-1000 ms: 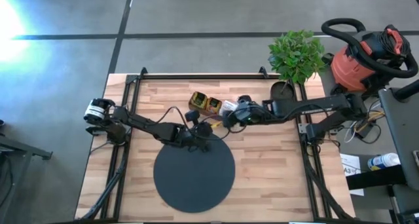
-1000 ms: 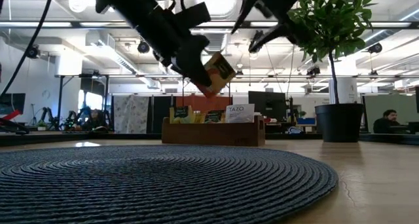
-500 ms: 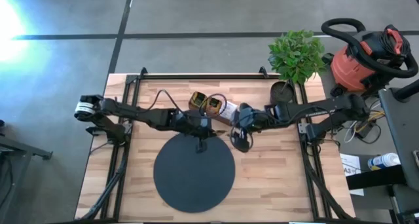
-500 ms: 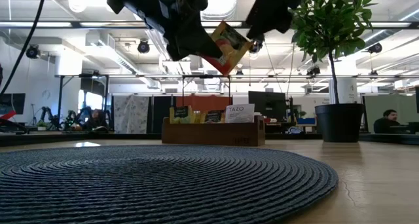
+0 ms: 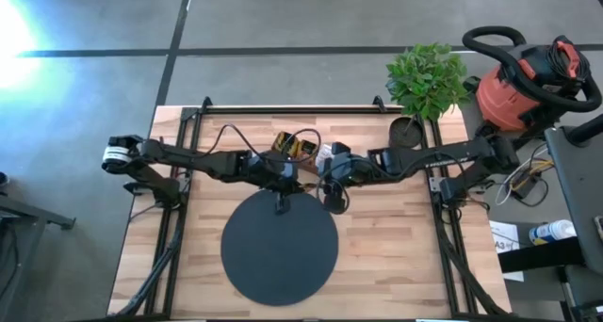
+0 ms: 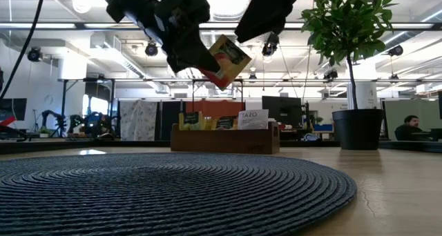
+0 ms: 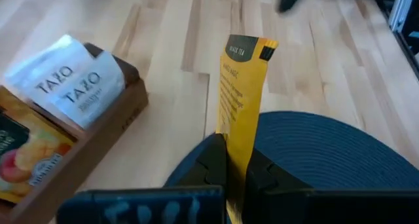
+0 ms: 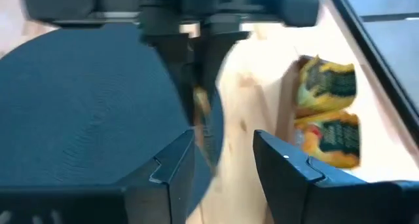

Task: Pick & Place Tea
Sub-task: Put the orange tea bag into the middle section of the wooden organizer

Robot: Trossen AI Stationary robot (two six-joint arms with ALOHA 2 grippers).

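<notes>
Left wrist view: left gripper clamps sachet (hidden from high view).

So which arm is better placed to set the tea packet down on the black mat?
Left. The left gripper is shut on the tea packet, above the far edge of the black mat. The right gripper is open beside it, holding nothing.

Sachet lifted, second arm closing in

The left gripper has raised its yellow-and-red paper tea sachet higher, while the right gripper has swung in just beside it.
</notes>
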